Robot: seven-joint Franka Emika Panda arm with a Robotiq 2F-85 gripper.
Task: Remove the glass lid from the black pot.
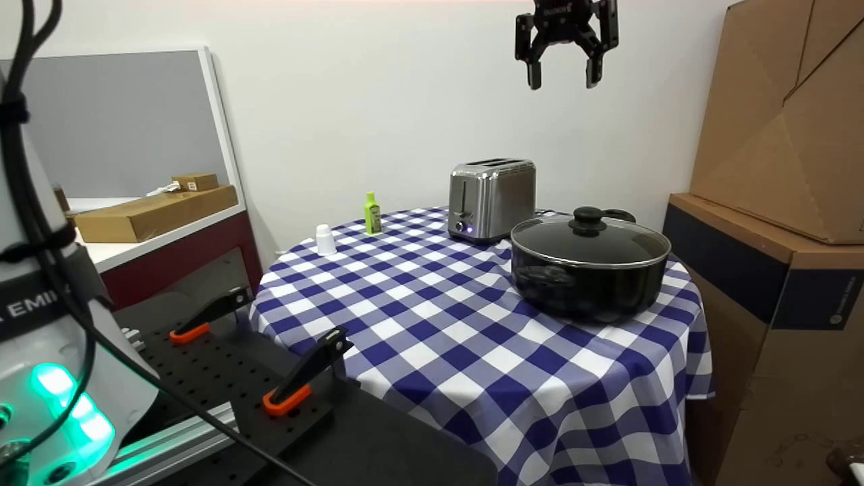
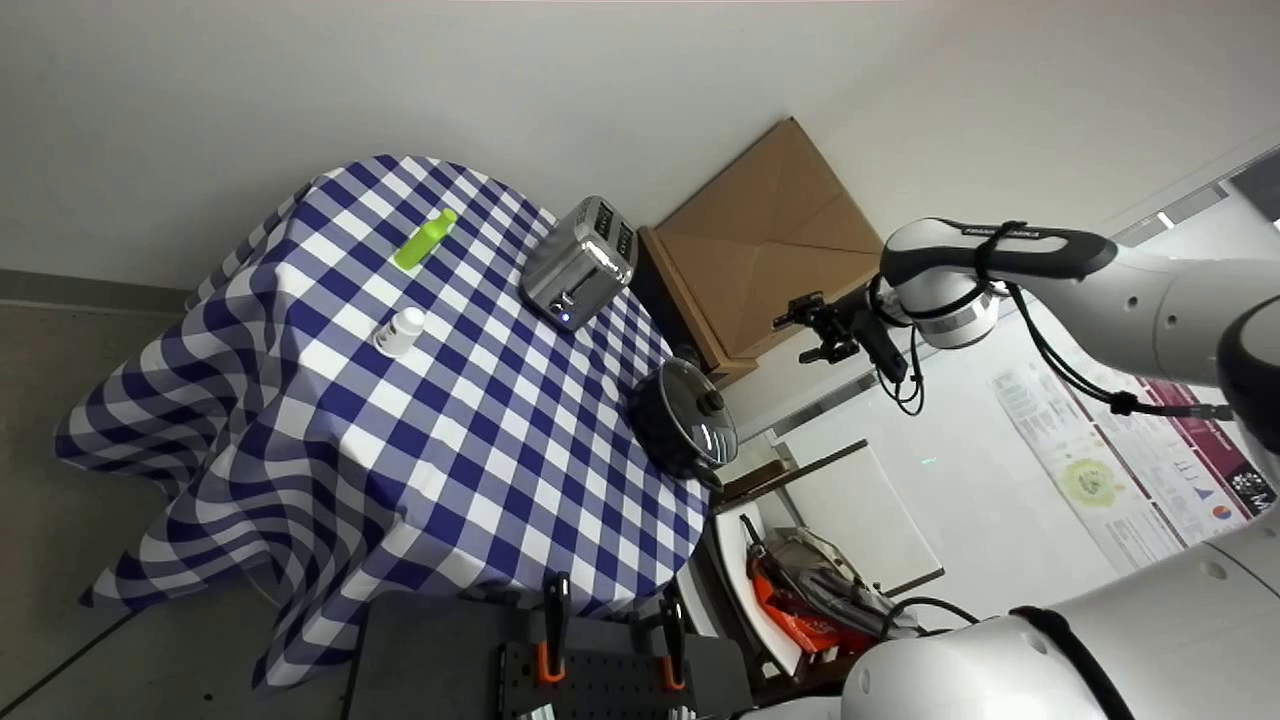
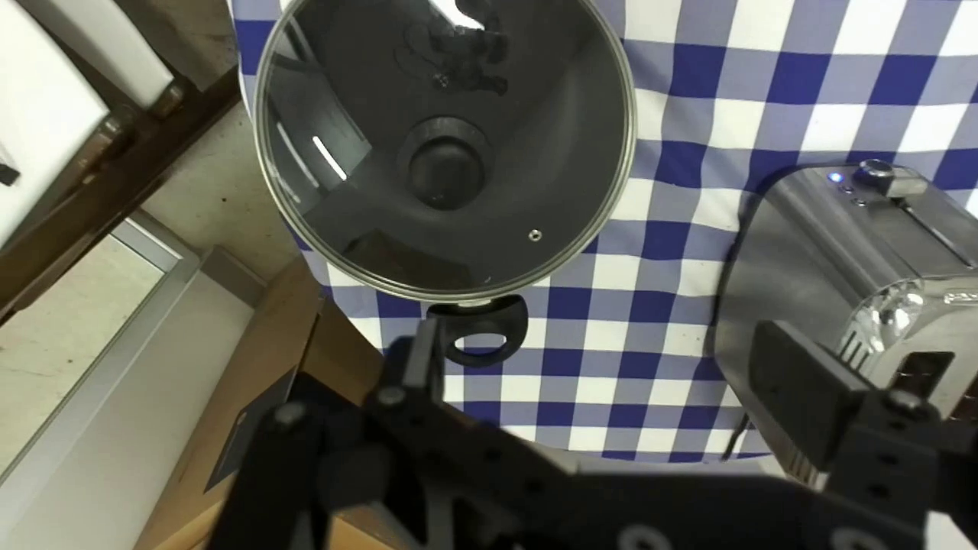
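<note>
Wrist view and both exterior views show the worktop, round and draped in a blue-and-white checked cloth that hangs down in folds. Brown cardboard boxes are stacked just beside it, and a white robot arm extends through the air in an exterior view. Near the edge of the worktop, on the side by the boxes, stands the black pot, with a loop handle on each side. The glass lid lies on top of the pot, covering its mouth, its pale metal edge following the pot's rim. A silver toaster stands near the pot, with cloth showing between the two in the wrist view. High above the worktop hangs the hand — its fingers spread, with a broad gap between them — well apart from the lid. Across the worktop from the pot, in both exterior views, a lime-green bottle stands with a smaller white container near it. Smallest are the lid's dark knob, centred on the glass, and a blue light on the toaster.
</note>
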